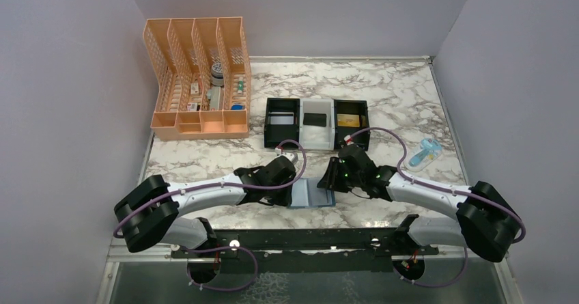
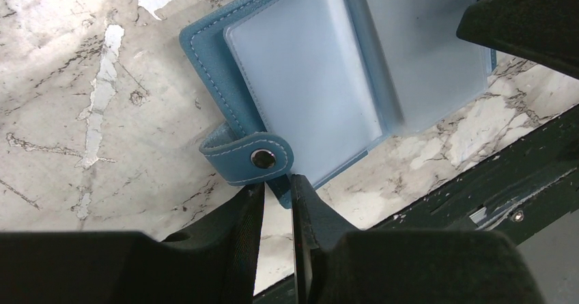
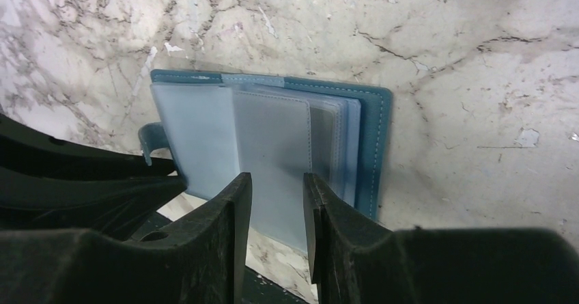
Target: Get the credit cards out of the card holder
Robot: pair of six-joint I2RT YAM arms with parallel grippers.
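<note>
Card holder point(image 1: 311, 196): lies open and flat on the desk point(image 1: 382, 92) at its near edge, between the two grippers; its clear pocket leaves point(image 3: 273, 140) are fanned out; no card shows through any leaf in either wrist view
Snap strap point(image 2: 249, 157): curled over the holder's edge, not fastened
Left gripper point(image 2: 276, 198): jaws nearly together, astride the holder's edge just under the strap; whether they actually pinch it I cannot tell
Right gripper point(image 3: 276, 188): jaws apart at a middle leaf that stands partly raised; nothing clamped
Credit cards point(image 1: 315, 121): beyond the holder in the three-compartment tray point(image 1: 318, 142), one per compartment; silver-grey card point(image 1: 281, 119) on the left, black card point(image 1: 315, 118) in the middle, gold card point(image 1: 348, 119) on the right
Done: all three cards appear to be out of the holder and sorted
Left: probably little; the lower leaves are partly hidden, so a check that they are empty seems sensible; then both arms can let the holder be
</note>
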